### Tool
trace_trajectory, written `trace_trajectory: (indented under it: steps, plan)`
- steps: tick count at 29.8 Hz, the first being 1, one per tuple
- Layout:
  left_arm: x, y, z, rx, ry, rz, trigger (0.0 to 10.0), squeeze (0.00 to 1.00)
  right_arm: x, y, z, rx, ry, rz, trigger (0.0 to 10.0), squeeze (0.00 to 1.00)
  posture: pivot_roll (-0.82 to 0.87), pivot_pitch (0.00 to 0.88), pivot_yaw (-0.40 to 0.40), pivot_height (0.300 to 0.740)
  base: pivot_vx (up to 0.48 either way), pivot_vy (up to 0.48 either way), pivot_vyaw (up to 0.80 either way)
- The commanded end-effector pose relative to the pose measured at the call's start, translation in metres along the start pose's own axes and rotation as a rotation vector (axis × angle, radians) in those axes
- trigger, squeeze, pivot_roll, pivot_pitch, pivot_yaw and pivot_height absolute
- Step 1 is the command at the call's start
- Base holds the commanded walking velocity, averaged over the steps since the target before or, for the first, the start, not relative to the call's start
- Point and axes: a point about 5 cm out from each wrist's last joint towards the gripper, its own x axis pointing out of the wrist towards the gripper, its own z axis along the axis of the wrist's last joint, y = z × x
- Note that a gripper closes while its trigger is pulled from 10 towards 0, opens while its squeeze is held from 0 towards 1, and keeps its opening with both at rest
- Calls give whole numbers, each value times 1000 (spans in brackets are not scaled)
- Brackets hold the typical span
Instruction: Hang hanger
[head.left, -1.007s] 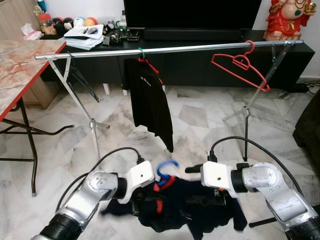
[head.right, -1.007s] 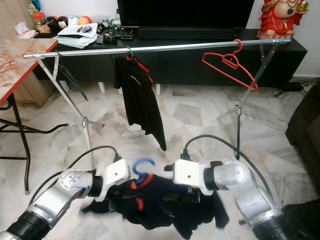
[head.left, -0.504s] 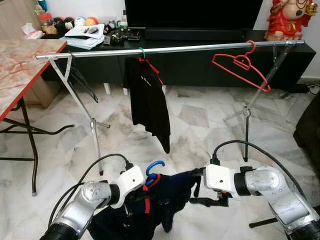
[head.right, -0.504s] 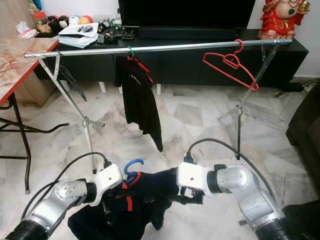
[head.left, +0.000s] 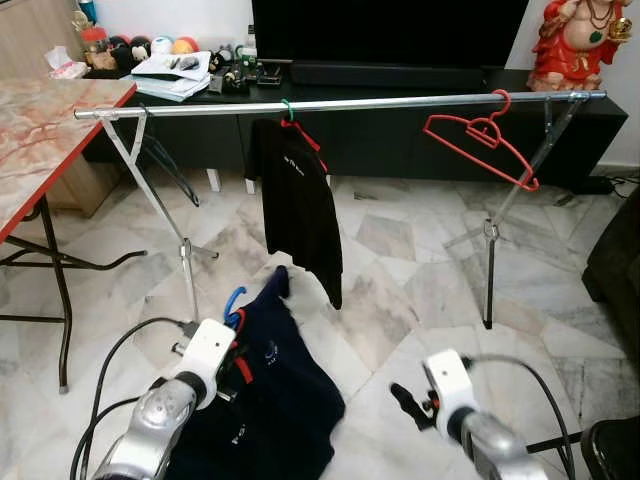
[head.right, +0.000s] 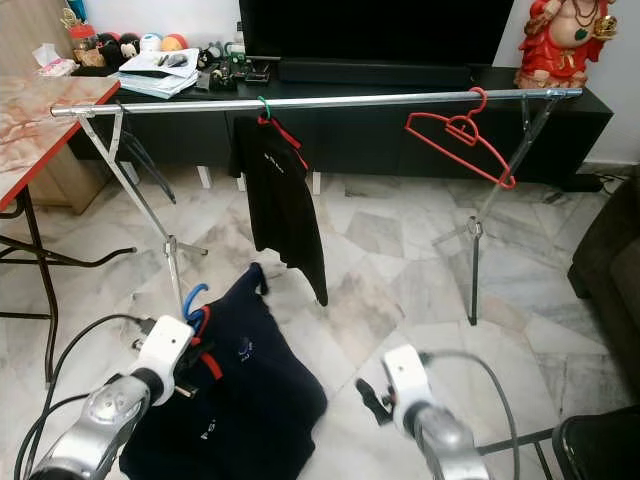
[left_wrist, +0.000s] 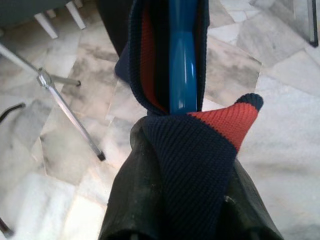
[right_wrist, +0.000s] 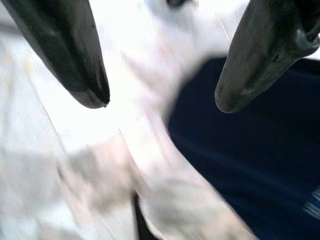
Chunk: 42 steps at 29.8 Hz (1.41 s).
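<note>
The blue hanger (head.left: 234, 301), carrying a navy shirt (head.left: 268, 390) with a red-lined collar, sat at the lower left of the frame, low over the marble floor (head.left: 400, 270). The left gripper (left_wrist: 182, 165) had its jaws pinched on the shirt's collar around the hanger's neck. At the lower right, the right gripper (right_wrist: 160, 85) hung apart from the shirt with jaws spread. Above, the silver rail (head.left: 380, 101) crossed the upper frame, bearing a black shirt (head.left: 298, 200) left of centre and an empty red hanger (head.left: 480, 145) toward the right.
</note>
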Motion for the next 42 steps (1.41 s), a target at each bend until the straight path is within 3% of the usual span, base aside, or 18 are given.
trace_trajectory:
  steps: [1,3,7,16,22,27,30,42]
  plan:
    - [-7,3,-1,-23,-20,26,10000,0,-4,-2,-27,94,77,-75,10000,0,-45,56,3,740,0,0,0]
    - [-16,4,-8,-29,-22,54,10000,0,-10,-2,-51,226,136,-152,10000,0,-38,43,2,740,0,0,0]
    - [-29,11,-9,-164,-65,138,10000,0,-19,-5,-75,319,182,-234,10000,0,-29,6,6,740,0,0,0]
    - [-43,11,-11,-136,-95,194,10000,0,-30,14,-107,317,258,-197,10000,0,-26,0,-5,740,0,0,0]
    - [-57,12,-13,-129,-89,227,10000,0,-39,12,-123,303,297,-234,10000,0,-7,0,-5,740,0,0,0]
    - [-65,5,-22,-145,-59,200,10000,0,-48,-2,-129,358,269,-299,10000,0,-72,0,30,740,0,0,0]
    - [-67,2,-25,-146,-42,189,10000,0,-51,-2,-133,344,278,-282,10000,0,-71,0,32,740,0,0,0]
    - [-63,20,-14,-150,-77,226,10000,0,-41,5,-124,341,295,-256,10000,0,-18,0,32,740,179,0,0]
